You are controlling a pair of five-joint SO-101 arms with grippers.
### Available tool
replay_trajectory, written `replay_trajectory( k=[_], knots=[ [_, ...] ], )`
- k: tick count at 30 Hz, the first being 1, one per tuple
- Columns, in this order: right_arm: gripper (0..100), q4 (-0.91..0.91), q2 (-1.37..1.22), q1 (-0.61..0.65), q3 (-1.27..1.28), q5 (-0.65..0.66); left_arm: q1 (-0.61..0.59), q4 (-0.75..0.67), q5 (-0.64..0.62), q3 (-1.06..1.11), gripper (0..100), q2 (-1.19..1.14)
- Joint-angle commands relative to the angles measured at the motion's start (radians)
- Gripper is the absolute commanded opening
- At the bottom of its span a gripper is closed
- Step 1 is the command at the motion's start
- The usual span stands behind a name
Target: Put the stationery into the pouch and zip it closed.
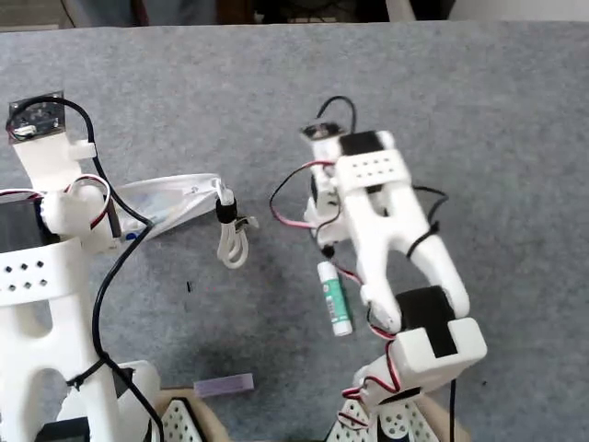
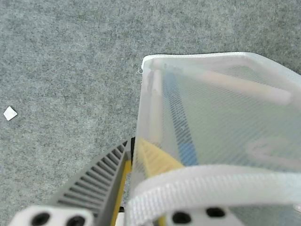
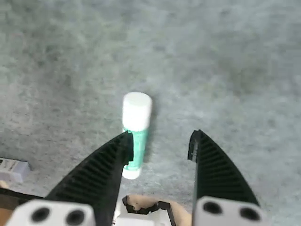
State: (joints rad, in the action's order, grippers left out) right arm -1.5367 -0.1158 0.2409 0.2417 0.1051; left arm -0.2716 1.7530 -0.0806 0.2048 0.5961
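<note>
Glue stick [image 1: 335, 297]: lies flat on the grey counter [image 1: 497, 110], close under the right arm and well apart from the pouch.
Pouch [image 1: 175, 201]: clear mesh, lying on the counter by the left arm, with its strap loop [image 1: 232, 245] on the side toward the glue stick.
Left gripper [image 2: 134, 153]: clamped on one end of the pouch.
Right gripper [image 3: 160, 141]: fingers apart, low over the counter, holding nothing.
Key relation: the long axis of the glue stick runs almost along the fingers. It sits against one finger, not centred in the gap, so I judge a small sideways shift is needed before closing. The right arm is clearly the nearer one.
Left wrist view adds: a blue pen [image 2: 181, 127] and pale sticks are already inside the mesh.
High view adds: a purple block [image 1: 224, 385] lies near the arm bases.
</note>
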Motion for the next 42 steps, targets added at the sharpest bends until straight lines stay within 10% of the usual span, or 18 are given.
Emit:
replay_trajectory(
  k=[1, 22, 42],
  knots=[
    [20.5, 0.058, 0.027, 0.046, 0.058, 0.008, 0.01, 0.006, 0.0, 0.004, 3, 0.0],
    [14.7, 0.239, -0.252, 0.044, 0.168, 0.048, 0.01, 0.006, 0.002, 0.021, 3, 0.0],
    [1.2, 0.051, -0.202, 0.041, -0.082, 0.155, 0.01, 0.005, 0.003, 0.024, 3, 0.0]
  ],
)
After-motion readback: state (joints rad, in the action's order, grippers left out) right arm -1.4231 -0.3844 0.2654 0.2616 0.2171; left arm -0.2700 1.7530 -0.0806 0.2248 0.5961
